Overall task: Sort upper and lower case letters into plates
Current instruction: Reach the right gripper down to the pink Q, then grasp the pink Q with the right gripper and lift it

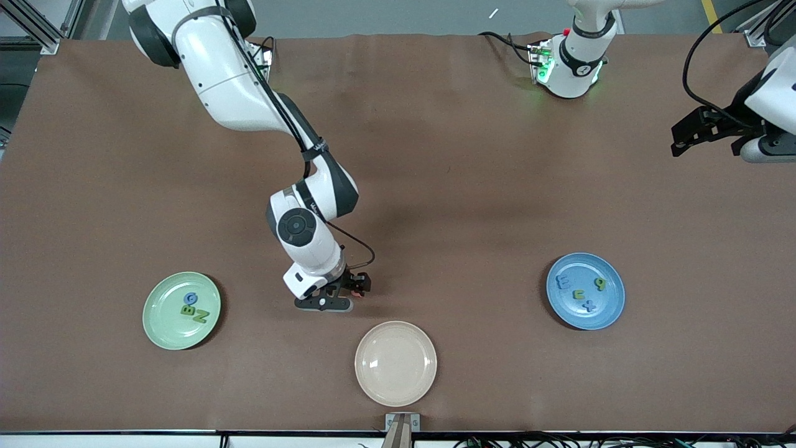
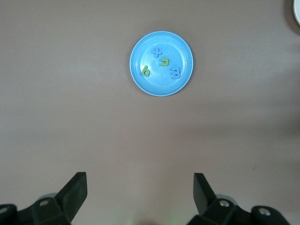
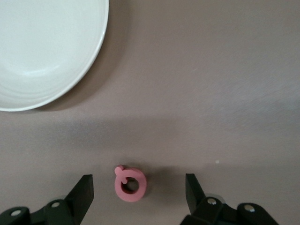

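Just above the cream plate [image 1: 395,363] in the front view, the right end effector [image 3: 138,197] hangs low over the brown counter [image 1: 435,186], fingers spread wide with a pink letter [image 3: 130,183] lying between them, ungripped. Toward the right arm's end sits the green plate [image 1: 181,310] holding three letters. Toward the left arm's end, the blue plate [image 1: 585,290] holds four. High over that end, the left end effector [image 2: 139,197] waits, released.

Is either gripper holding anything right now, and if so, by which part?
Nothing is held. The right gripper is open around a pink letter on the table; the left gripper waits open.
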`<act>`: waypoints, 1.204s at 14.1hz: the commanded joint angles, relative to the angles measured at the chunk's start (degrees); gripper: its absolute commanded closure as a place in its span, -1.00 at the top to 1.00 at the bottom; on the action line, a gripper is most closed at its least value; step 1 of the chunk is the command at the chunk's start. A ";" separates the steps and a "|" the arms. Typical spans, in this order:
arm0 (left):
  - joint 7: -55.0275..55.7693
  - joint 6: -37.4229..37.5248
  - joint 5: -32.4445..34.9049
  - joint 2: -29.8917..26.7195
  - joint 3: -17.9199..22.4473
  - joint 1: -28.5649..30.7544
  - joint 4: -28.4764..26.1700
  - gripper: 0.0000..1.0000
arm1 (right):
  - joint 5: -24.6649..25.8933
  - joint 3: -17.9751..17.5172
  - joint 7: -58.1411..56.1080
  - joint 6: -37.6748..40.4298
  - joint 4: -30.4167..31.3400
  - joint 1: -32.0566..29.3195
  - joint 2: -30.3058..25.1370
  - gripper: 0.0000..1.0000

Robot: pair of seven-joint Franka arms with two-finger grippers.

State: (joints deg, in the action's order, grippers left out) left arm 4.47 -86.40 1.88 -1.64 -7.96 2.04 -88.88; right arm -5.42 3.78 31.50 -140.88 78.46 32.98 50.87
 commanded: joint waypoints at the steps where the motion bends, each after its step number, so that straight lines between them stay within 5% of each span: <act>1: -0.43 -1.66 -1.18 -2.58 -1.26 1.99 -2.96 1.00 | 1.90 0.70 4.17 -1.50 -0.24 1.82 1.42 0.75; 3: -0.25 -1.92 -1.18 -3.54 -5.65 5.68 -4.01 1.00 | 2.26 0.70 4.53 -3.00 -0.15 2.18 2.21 0.75; 6: -0.25 -3.68 -1.18 -4.34 -5.13 5.43 -5.07 1.00 | 2.61 0.88 4.36 -3.35 -0.24 2.27 2.83 0.63; 11: -0.78 -7.10 -0.22 -4.43 1.53 -0.97 -6.74 1.00 | 3.66 0.88 4.36 -3.26 -0.15 2.27 2.83 -0.07; 17: -1.40 -8.34 -0.21 -4.25 2.78 -2.22 -6.83 1.00 | 3.58 1.31 4.10 -2.39 -0.33 1.75 2.31 -0.77</act>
State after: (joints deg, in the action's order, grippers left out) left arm 4.35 -93.73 1.85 -4.35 -5.64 0.07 -94.17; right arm -2.60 4.58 34.51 -143.73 78.17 34.85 53.33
